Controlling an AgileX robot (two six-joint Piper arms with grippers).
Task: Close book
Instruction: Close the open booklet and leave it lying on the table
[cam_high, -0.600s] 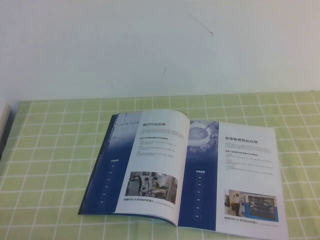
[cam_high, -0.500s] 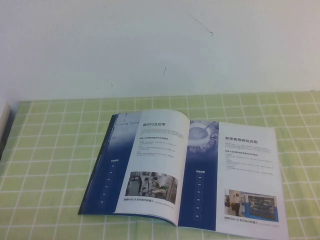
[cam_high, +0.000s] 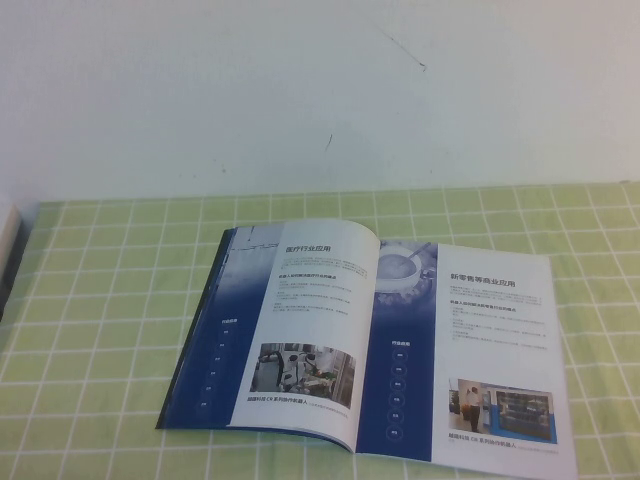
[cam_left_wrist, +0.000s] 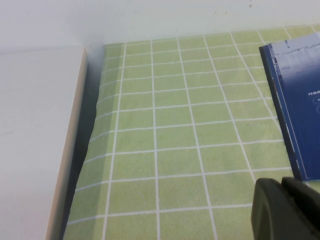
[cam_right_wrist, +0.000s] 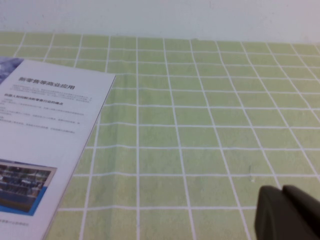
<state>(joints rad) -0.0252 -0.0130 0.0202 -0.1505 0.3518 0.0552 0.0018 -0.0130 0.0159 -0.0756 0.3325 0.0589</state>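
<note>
The cloth (cam_high: 100, 300) is seen from a raised near-side camera, angled down toward the far wall (cam_high: 300, 90). Each wrist camera is held low and close over the cloth, facing far: one behind the left gripper (cam_left_wrist: 282, 189) at the left, one behind the right gripper (cam_right_wrist: 282, 195) at the right, both closed. The book's (cam_high: 370, 340) outer edges are shared with the high view.

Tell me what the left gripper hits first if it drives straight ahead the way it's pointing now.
Likely the book, its blue left-hand edge near the front corner, just ahead of the left gripper; depth is unclear. The right gripper hangs over checked cloth off the book's right side.
</note>
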